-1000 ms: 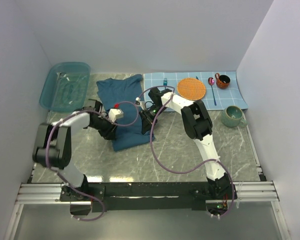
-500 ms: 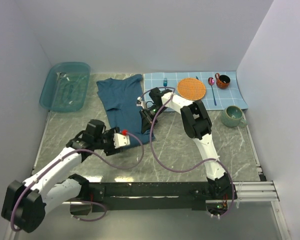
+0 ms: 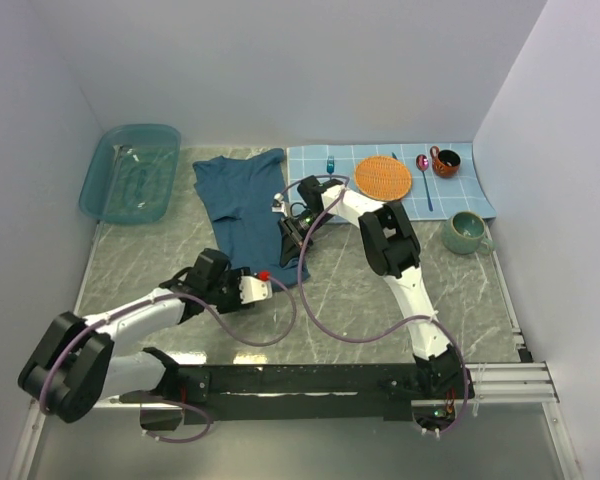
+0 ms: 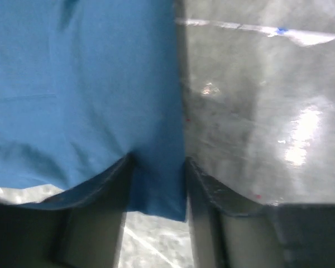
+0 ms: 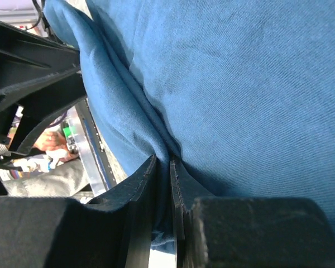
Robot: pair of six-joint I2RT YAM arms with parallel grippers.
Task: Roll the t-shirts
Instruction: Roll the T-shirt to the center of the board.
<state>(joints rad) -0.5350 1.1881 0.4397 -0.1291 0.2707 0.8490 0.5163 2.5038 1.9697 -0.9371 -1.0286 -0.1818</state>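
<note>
The dark teal-blue t-shirt [image 3: 242, 205] lies flat on the marble table, collar end at the back and hem toward me. My left gripper [image 3: 267, 286] sits low at the hem's near left corner. In the left wrist view its jaws [image 4: 156, 170] stand apart, with that corner of the t-shirt [image 4: 84, 84] lying between them. My right gripper [image 3: 292, 238] is at the shirt's right edge. In the right wrist view it [image 5: 163, 163] is shut on a raised fold of the t-shirt [image 5: 257, 84].
A see-through teal tub [image 3: 130, 172] stands at the back left. On the light blue placemat [image 3: 470, 195] at the back right are an orange plate [image 3: 383, 178], a spoon [image 3: 423, 165] and a brown cup [image 3: 444, 162]. A green mug [image 3: 467, 232] stands beside it.
My left arm has swung round toward me, its gripper still by the near hem corner. The right gripper has stayed at the shirt's right edge.
</note>
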